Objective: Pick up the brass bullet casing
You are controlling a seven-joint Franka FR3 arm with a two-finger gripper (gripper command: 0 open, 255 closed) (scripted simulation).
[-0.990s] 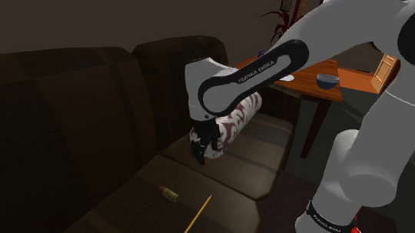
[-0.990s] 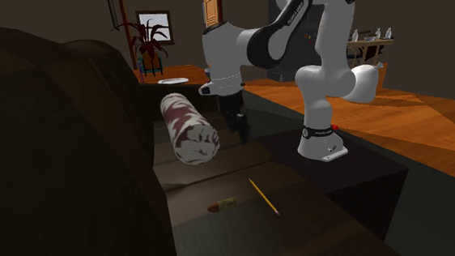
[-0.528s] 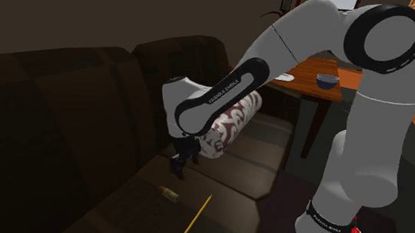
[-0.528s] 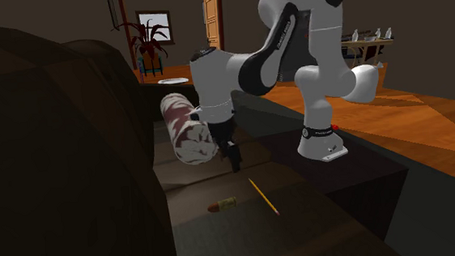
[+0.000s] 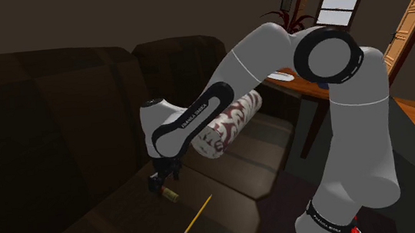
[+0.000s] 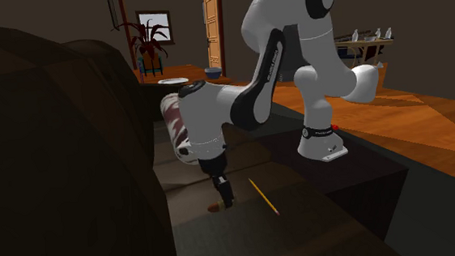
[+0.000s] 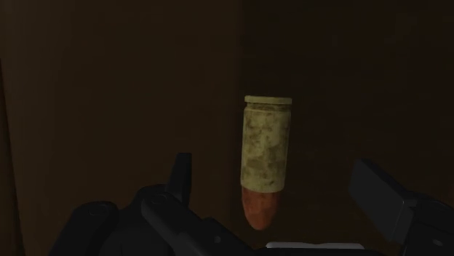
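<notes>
The tool hangs low over the dark sofa seat, its fingers spread wide and holding nothing. The bullet casing, dull yellow with a reddish tip, lies flat on the seat under the gap between them, untouched. The approach looks nearly done, while closing on the casing and lifting it remain. A yellow pencil lies nearby, and a patterned bolster sits farther off.

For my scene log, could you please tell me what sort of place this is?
Probably a living room: a dark sofa, a patterned bolster cushion on it, and a red-leaved plant beyond.
</notes>
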